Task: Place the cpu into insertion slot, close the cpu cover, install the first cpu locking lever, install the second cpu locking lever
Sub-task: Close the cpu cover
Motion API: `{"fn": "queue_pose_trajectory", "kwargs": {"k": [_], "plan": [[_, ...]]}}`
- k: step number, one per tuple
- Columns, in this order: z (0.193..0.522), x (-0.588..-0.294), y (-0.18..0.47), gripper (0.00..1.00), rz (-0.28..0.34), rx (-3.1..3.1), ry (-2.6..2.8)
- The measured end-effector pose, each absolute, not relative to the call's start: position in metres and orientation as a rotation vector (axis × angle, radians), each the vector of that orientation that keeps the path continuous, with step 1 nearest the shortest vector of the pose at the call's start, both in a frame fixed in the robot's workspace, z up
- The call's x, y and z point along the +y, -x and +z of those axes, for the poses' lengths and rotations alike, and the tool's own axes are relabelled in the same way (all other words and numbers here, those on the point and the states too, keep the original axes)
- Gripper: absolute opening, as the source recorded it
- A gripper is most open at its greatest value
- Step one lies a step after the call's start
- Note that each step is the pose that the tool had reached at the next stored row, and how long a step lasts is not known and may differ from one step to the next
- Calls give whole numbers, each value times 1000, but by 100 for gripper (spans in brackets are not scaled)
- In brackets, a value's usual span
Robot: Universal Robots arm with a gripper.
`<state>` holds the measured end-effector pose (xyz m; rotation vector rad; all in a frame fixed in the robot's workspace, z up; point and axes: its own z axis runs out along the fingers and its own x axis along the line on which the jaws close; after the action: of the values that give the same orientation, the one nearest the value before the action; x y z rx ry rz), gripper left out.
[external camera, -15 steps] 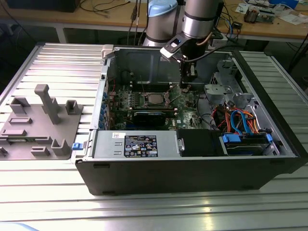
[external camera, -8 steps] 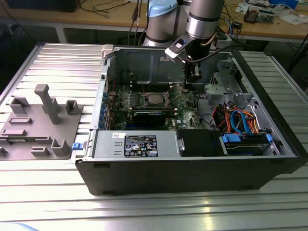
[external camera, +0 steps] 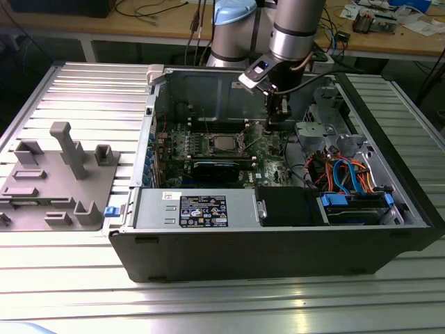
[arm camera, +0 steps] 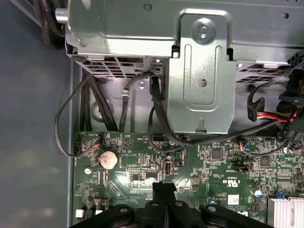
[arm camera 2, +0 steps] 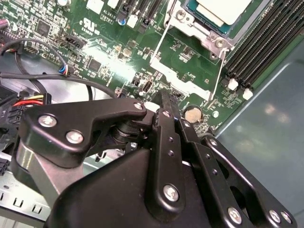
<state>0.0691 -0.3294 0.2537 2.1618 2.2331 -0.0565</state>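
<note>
Ribbed aluminium tabletop [external camera: 69,292] carries an open black computer case [external camera: 278,243]. In the exterior view a grey moulded fixture tray [external camera: 55,181] lies at nine o'clock of the case. That view takes in the arm [external camera: 295,28] dipping inside the case, with the gripper [external camera: 277,124] low over the green motherboard [external camera: 179,139]. The cpu [external camera: 224,144], a dull grey square, sits on the board at about eight o'clock from the gripper, apart from it.

In both wrist views the matt black fingers [arm camera: 158,192] press flat together with nothing between them, and a round silver coin cell [arm camera 2: 192,114] lies near the tips. The second wrist view adds the cpu's pale metal face framed by the shiny cpu cover [arm camera 2: 202,32], beside long black memory slots [arm camera 2: 266,42]. The first wrist view shows instead a folded sheet-metal bracket [arm camera: 202,71], looping black cables [arm camera: 156,118] and a finned heatsink [arm camera: 285,211].
</note>
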Motion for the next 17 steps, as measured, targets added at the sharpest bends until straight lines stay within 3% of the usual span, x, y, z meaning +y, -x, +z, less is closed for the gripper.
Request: {"fn": "queue_pose_trajectory", "kwargs": {"k": [17], "plan": [[254, -329, -57, 11, -55, 2234, -2163]]}}
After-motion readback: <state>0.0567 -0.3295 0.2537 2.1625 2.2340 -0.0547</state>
